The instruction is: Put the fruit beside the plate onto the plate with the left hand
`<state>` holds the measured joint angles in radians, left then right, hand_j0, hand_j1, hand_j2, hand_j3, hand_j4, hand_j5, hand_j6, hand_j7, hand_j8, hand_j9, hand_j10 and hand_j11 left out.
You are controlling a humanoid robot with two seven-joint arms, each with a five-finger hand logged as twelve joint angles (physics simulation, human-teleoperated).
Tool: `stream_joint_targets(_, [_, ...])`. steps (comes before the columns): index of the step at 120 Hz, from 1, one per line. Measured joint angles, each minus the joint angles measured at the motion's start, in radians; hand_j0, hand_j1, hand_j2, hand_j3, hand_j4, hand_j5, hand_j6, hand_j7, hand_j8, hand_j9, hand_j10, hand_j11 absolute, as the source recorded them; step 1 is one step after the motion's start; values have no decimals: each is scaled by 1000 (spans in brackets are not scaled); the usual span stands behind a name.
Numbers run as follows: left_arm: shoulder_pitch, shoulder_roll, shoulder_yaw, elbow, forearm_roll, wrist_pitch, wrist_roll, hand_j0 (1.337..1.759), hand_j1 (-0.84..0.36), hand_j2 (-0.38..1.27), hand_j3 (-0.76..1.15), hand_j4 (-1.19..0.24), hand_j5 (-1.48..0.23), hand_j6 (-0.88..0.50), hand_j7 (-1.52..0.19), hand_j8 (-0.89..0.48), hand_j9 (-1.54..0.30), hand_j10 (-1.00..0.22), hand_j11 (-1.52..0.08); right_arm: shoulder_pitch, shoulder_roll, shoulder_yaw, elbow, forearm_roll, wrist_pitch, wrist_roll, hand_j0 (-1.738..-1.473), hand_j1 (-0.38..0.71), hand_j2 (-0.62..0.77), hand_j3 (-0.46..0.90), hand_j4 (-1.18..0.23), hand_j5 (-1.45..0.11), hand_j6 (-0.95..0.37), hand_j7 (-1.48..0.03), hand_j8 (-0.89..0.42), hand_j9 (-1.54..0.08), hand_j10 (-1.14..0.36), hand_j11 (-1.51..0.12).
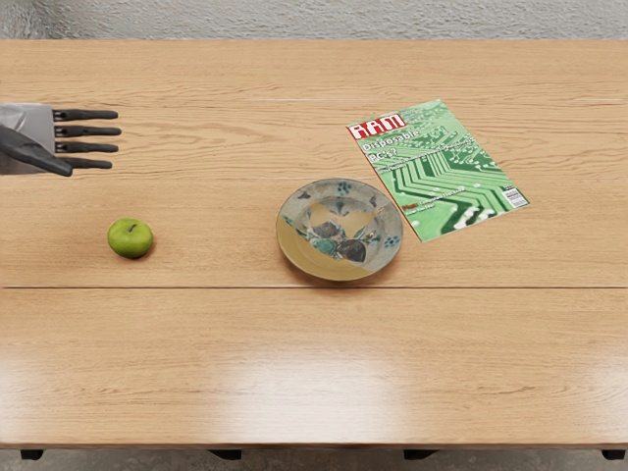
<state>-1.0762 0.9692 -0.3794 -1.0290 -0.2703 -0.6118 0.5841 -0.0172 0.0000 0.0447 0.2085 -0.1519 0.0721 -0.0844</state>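
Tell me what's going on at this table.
The robot's left hand reaches in from the left, fingers spread and holding nothing. The green apple lies on the table, nearer the camera than the hand and well to the left of the patterned plate, not yet picked up. A green magazine lies beyond the plate on the right.

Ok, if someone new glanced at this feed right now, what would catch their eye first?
Probably the bright green-and-white magazine lying flat right of centre, beside the patterned ceramic plate in the middle. Then the small green apple alone on the left, with the left hand open behind it.
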Motion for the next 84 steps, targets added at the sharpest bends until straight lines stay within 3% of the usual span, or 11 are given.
stream_joint_targets(11, [-3,-3,0,0,4,0,3,1658,348,-1,0,2,0,3,0,3,0,2,0,-6,0,1,0,0,0,0,-1658,-327,-4,0,-19,-24,-19,-24,-19,-24,-19,-24])
stream_joint_targets(23, [-41,-119,0,-17,105,0,18,1658,348,-1,0,2,0,3,0,2,0,2,0,-9,0,1,0,0,0,0,-1658,-327,-4,0,-19,-24,-19,-24,-19,-24,-19,-24])
stream_joint_targets(42, [-144,-5,-2,-199,399,0,25,1658,349,-1,0,1,0,1,0,1,0,1,0,-10,0,1,0,0,0,0,-1658,-327,-4,0,-19,-24,-19,-24,-19,-24,-19,-24])
stream_joint_targets(57, [-200,-59,4,-285,579,0,26,1658,349,-1,0,-1,0,-1,0,-1,0,-1,0,-10,0,1,0,0,0,0,-1658,-327,-4,0,-19,-24,-19,-24,-19,-24,-19,-24])
stream_joint_targets(67, [-338,-136,98,-308,635,3,26,1658,349,0,0,-1,0,-1,0,-1,0,0,0,-10,0,1,0,0,0,0,-1658,-327,-4,0,-19,-24,-19,-24,-19,-24,-19,-24])
stream_joint_targets(84, [-346,-154,209,-347,670,84,27,1658,349,0,0,-2,0,-2,0,-2,0,-2,0,-10,0,1,0,0,0,0,-1658,-327,-4,0,-19,-24,-19,-24,-19,-24,-19,-24])
